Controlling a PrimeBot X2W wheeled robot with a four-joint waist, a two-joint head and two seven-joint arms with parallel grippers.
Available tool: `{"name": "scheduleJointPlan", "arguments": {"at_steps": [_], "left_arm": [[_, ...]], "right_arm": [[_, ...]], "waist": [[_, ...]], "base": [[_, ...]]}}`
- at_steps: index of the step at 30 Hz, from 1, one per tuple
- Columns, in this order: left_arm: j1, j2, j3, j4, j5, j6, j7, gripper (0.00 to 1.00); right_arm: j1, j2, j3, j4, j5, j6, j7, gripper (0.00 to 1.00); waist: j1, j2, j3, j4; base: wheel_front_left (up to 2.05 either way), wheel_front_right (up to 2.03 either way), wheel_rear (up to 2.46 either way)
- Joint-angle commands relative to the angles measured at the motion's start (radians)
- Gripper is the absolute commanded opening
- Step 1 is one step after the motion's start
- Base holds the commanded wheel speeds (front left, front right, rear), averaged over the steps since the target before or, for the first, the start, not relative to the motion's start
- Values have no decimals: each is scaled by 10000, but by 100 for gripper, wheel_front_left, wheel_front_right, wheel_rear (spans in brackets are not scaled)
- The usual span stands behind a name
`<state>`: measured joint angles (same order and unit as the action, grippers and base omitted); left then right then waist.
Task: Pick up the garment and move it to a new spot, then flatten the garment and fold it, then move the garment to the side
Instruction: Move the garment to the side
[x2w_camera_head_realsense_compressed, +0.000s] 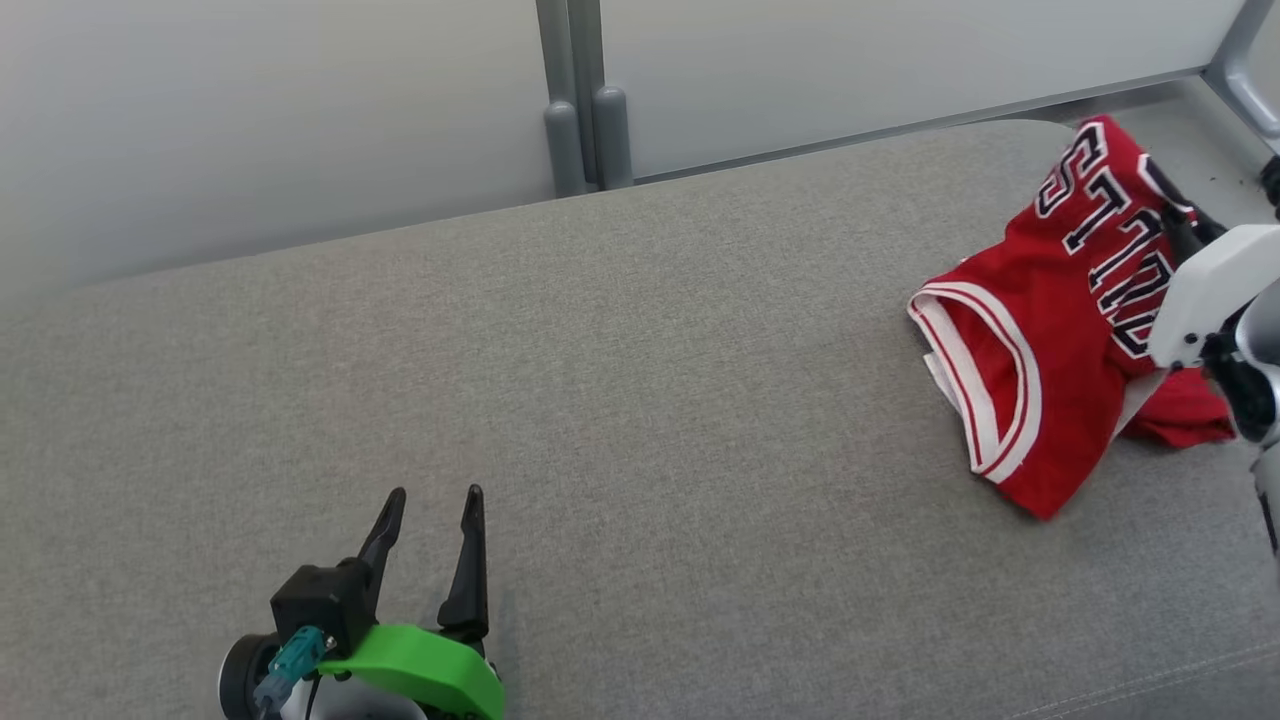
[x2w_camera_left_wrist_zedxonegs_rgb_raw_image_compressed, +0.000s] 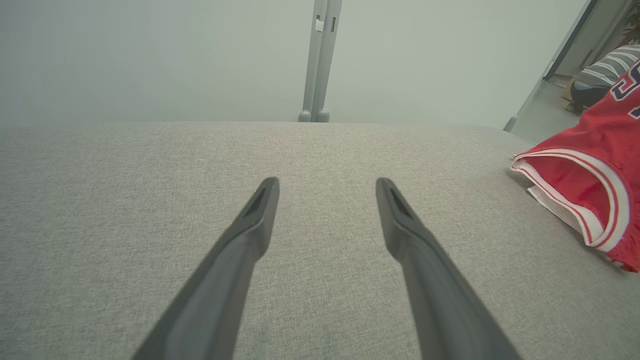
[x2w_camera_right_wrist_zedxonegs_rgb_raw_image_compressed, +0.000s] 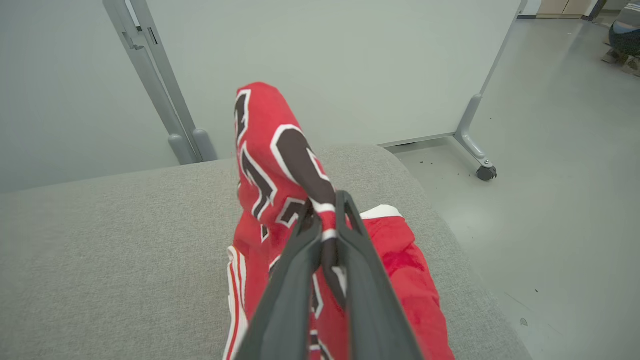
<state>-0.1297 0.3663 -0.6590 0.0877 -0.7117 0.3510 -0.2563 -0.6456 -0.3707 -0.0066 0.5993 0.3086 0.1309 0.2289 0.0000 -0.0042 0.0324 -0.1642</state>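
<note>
The garment (x2w_camera_head_realsense_compressed: 1050, 320) is a red jersey with white trim and dark lettering, bunched at the right end of the grey cushion (x2w_camera_head_realsense_compressed: 620, 400). My right gripper (x2w_camera_right_wrist_zedxonegs_rgb_raw_image_compressed: 326, 217) is shut on a fold of the garment (x2w_camera_right_wrist_zedxonegs_rgb_raw_image_compressed: 272, 150) and holds part of it lifted, while the rest trails on the cushion. In the head view the right gripper (x2w_camera_head_realsense_compressed: 1178, 222) sits at the jersey's far right edge, with its pale wrist below. My left gripper (x2w_camera_head_realsense_compressed: 432, 505) stands open near the cushion's front left, empty. In the left wrist view the left gripper (x2w_camera_left_wrist_zedxonegs_rgb_raw_image_compressed: 327, 187) points over bare fabric, the garment (x2w_camera_left_wrist_zedxonegs_rgb_raw_image_compressed: 590, 175) far right.
A pale partition panel with a grey post (x2w_camera_head_realsense_compressed: 580, 110) stands behind the cushion. The cushion's right end (x2w_camera_right_wrist_zedxonegs_rgb_raw_image_compressed: 440, 220) drops to a grey floor, where a wheeled partition foot (x2w_camera_right_wrist_zedxonegs_rgb_raw_image_compressed: 486, 172) rests. A striped grey and dark bundle lies far off on the floor (x2w_camera_left_wrist_zedxonegs_rgb_raw_image_compressed: 602, 75).
</note>
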Motion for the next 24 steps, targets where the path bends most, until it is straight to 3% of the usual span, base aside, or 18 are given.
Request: {"name": "scheduleJointPlan", "arguments": {"at_steps": [1,8,15,23,24], "left_arm": [[-143,64,4,-22,34,-9,-10,100],[-357,229,-10,-154,147,33,101,100],[-747,492,-57,-416,388,72,343,100],[-1188,819,-150,-861,686,177,748,100],[-1234,840,-169,-915,714,190,789,100]], "right_arm": [[-88,-132,-80,57,-62,-3,-3,0],[-15,-848,-1167,870,-627,-1,-463,0],[-8,-1117,-2172,1947,-1326,-1,-1328,0],[-583,-1693,-3439,3107,-3153,-3,-2352,0],[-632,-1745,-3640,3265,-3373,-3,-2400,8]], "waist": [[0,42,81,113],[0,42,604,564],[0,42,1329,1037],[0,42,2184,1462],[0,42,2270,1498]], "base": [[0,0,0],[0,0,0],[0,0,0],[0,0,0],[0,0,0]]}}
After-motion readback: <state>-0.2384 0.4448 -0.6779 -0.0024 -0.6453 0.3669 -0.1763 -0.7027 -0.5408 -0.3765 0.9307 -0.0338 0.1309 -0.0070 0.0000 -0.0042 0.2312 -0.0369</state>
